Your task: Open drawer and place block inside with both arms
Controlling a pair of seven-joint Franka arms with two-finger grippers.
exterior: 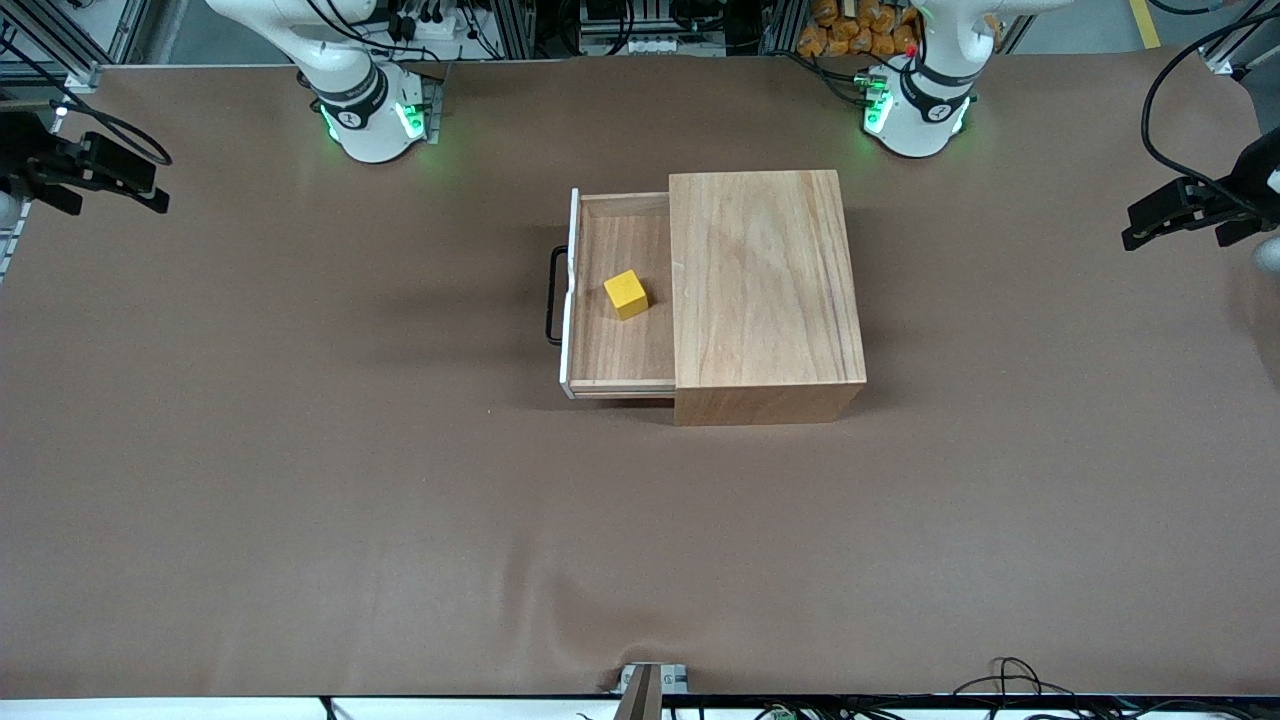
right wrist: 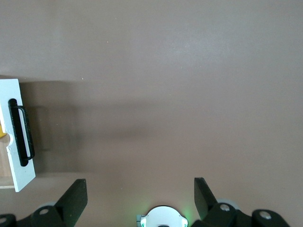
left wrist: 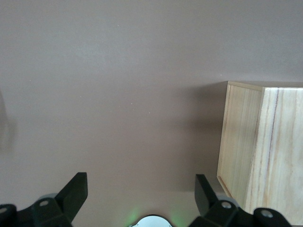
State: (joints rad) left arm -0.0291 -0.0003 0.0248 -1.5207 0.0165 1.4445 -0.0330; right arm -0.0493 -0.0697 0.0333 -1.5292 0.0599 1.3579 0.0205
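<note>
**Desk:** Where are your hands?

**Operator:** I have the right hand (exterior: 150, 195) up in the air over the table's (exterior: 300, 480) edge at the right arm's end, fingers (right wrist: 73, 198) spread wide and holding nothing. The left hand (exterior: 1140, 232) hangs over the edge at the left arm's end, its fingers (left wrist: 73, 196) spread too, also empty. Both arms wait well apart from the work.

**Desk:** And the drawer?

**Operator:** The drawer (exterior: 620, 360) stands pulled out of the wooden box (exterior: 765, 290), toward the right arm's end. Its white front panel (exterior: 570, 300) carries the black wire handle (exterior: 551, 295), which I also see in the right wrist view (right wrist: 21, 139).

**Desk:** The block?

**Operator:** The yellow block (exterior: 626, 294) sits on the drawer's floor, near the middle of the exposed part, apart from the front panel and just beside the box's edge. The box itself rests mid-table, between the two arm bases and nearer the front camera than both. My left wrist view catches one corner of the box (left wrist: 255, 151).
</note>
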